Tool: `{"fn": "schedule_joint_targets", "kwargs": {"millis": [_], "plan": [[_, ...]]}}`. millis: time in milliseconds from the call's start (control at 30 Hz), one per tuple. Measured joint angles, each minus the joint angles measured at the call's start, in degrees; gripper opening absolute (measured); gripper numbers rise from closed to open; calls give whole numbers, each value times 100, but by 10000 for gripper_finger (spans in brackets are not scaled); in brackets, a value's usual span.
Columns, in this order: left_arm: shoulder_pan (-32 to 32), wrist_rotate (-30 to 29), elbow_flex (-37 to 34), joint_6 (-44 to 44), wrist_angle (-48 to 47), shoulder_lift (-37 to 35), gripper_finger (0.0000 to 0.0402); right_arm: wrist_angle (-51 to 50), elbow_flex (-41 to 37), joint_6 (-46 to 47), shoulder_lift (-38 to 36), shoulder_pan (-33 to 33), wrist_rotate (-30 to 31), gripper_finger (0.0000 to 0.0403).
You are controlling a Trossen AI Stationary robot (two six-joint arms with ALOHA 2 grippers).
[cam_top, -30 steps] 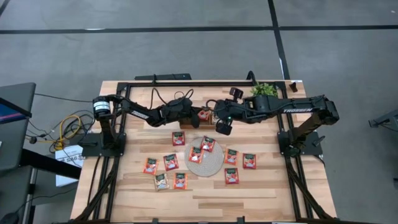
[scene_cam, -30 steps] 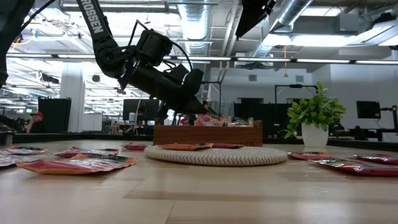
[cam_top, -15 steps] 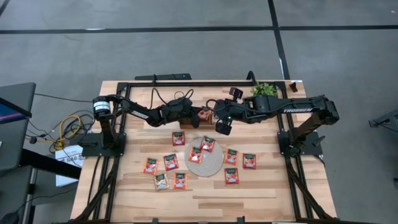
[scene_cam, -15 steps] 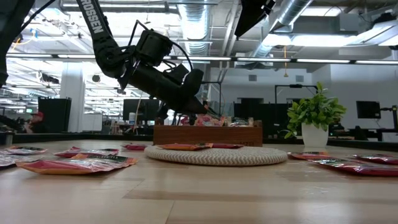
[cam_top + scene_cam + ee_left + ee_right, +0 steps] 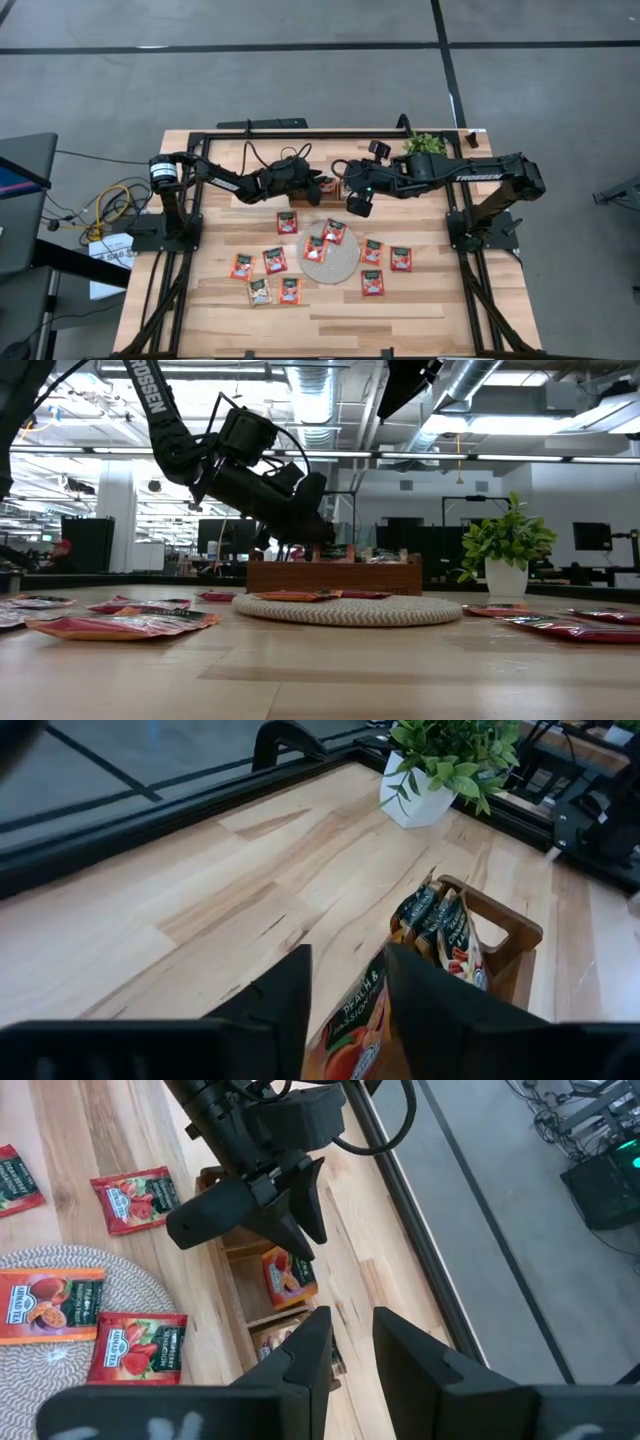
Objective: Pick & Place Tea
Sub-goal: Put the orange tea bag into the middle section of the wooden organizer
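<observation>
The brown wooden tray (image 5: 306, 197) stands at the far middle of the table. My left gripper (image 5: 322, 185) hangs open just above it, fingers slanting down. A red-orange tea sachet (image 5: 283, 1275) lies in the tray's middle compartment below those fingers (image 5: 305, 1210); the left wrist view shows it (image 5: 350, 1030) between them. Other sachets (image 5: 440, 925) stand upright in the end compartment. My right gripper (image 5: 355, 205) hovers higher beside the tray, open by a narrow gap with nothing in it. Several sachets (image 5: 275, 260) lie flat on the table, two (image 5: 315, 248) on the round mat (image 5: 340, 268).
A potted plant (image 5: 425, 145) stands at the far right, close behind my right arm. The mat (image 5: 350, 607) lies just in front of the tray (image 5: 335, 577). Loose sachets (image 5: 401, 259) spread left and right of the mat; bare wood runs along the near edge.
My left gripper has opened above the tray and let go of the red-orange sachet. The sachet has dropped from between the fingertips into the tray's middle compartment. Both arms have stayed where they were.
</observation>
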Motion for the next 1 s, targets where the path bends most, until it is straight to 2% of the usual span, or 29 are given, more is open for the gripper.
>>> {"fn": "schedule_joint_targets", "kwargs": {"millis": [167, 367, 500, 633, 800, 1000], "plan": [[0, -3, 4, 563, -574, -607, 131, -81, 4, 35, 0, 28, -106, 70], [-4, -162, 2, 730, -2899, -2030, 131, -834, 4, 97, 0, 196, -787, 70], [-93, -135, 2, 695, -4515, -2922, 131, -1472, 4, 345, 2, 275, -1677, 70], [-166, -122, 2, 690, -5741, -3609, 131, -1922, -19, 781, 0, 356, -2498, 70], [-191, -136, 2, 416, -6728, -4151, 131, -1771, -591, 1228, 9, 559, -2870, 70], [-192, -133, 2, 216, -7108, -4271, 131, -786, -1641, 1480, 22, 764, -3127, 71]]}}
